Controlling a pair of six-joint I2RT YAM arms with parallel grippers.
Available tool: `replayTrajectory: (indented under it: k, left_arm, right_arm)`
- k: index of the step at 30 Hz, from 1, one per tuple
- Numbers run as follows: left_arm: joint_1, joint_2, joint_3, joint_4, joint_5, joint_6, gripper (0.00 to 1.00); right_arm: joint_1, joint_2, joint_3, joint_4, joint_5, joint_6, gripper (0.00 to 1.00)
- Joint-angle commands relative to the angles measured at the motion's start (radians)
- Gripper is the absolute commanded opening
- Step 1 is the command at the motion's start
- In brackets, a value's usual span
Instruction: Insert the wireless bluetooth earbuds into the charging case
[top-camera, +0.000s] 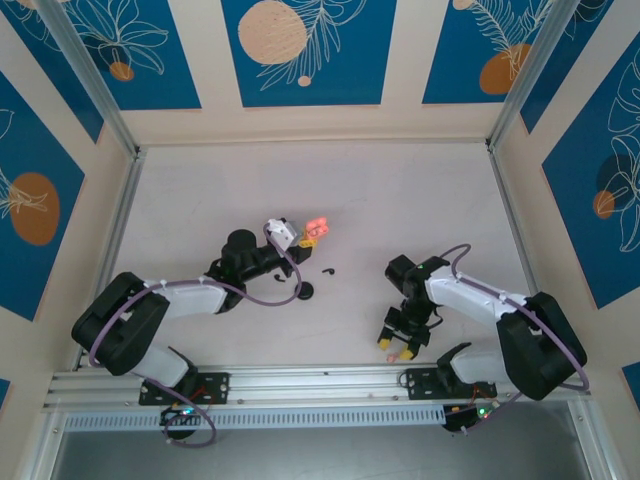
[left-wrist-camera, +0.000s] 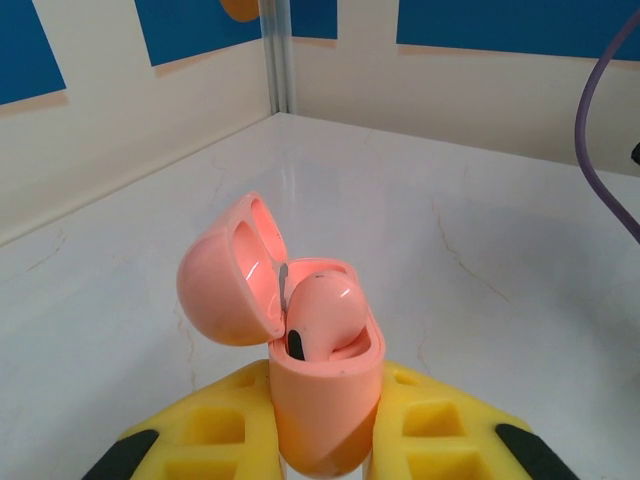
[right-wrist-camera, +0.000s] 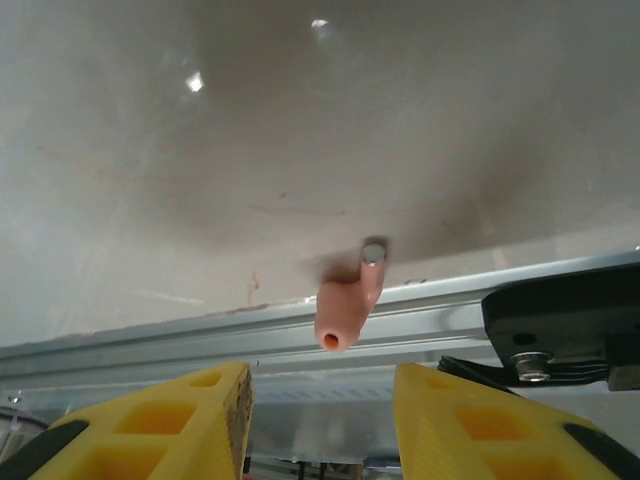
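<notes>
Left jaws pinching open pink case, earbud seated, right jaws spread by loose pink earbud

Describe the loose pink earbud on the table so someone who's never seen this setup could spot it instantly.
Find the metal rail at the table's near edge, then the right gripper by it. Just beyond its open yellow fingers lies the pink earbud, alone on the table; its twin sits inside the charging case in the left gripper.
</notes>
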Motion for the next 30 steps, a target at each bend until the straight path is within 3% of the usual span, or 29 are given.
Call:
replayTrajectory:
  k: [1,10,23,30]
  left_arm:
    - [-0.006,-0.015,-0.012,0.013,-0.002,0.013,0.13]
    - [-0.007,-0.023,-0.02,0.01,-0.013,0.018,0.13]
    - [-0.007,-0.024,-0.023,0.011,-0.017,0.023,0.13]
    - [-0.007,-0.025,-0.024,0.008,-0.024,0.022,0.13]
  right_arm:
    - [0.02,0.034,0.006,0.002,0.019,0.034,0.41]
    - [0.095,0.116,-0.003,0.049,0.006,0.085,0.39]
    - [0.099,0.165,-0.004,0.102,0.012,0.1,0.3]
    - [0.068,0.166,0.083,0.144,0.032,0.07,0.22]
